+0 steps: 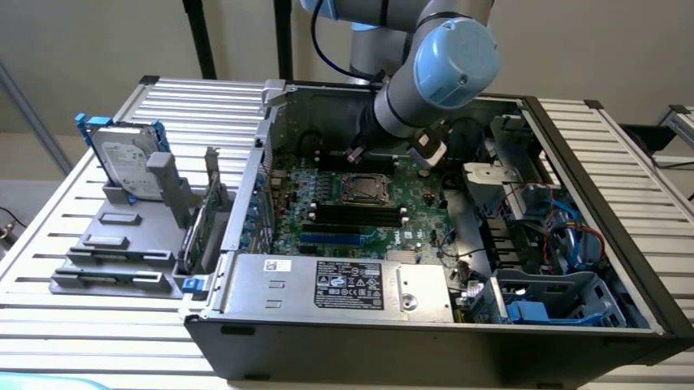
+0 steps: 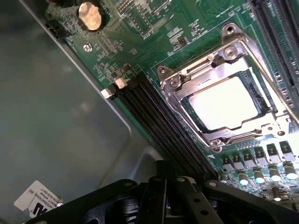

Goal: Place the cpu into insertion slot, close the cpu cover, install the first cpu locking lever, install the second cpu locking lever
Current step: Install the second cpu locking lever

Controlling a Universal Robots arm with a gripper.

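A pale silvery-beige cpu [image 2: 224,102] sits framed by the shiny silver cpu cover [image 2: 219,74] on a green motherboard [image 2: 140,28], beside black memory slots [image 2: 163,121], with a copper-coloured coin cell battery [image 2: 89,15] beyond them.

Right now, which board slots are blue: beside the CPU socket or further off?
The blue card slots, further from the cpu, toward the power supply; the memory slots beside it are black.

The cpu [image 2: 225,103] has a pale, smooth metal top with a soft sheen, framed by the cpu cover [image 2: 187,86] of bright, polished silver metal that catches the light. The green circuit board [image 2: 140,35] looks glossy, the memory slots [image 2: 163,123] beside the socket are matt black plastic, and the coin battery [image 2: 89,15] is shiny coppery metal. The claw [image 2: 163,200] is matt black, and the slatted surface [image 1: 109,325] under the computer case is dull ribbed metal.
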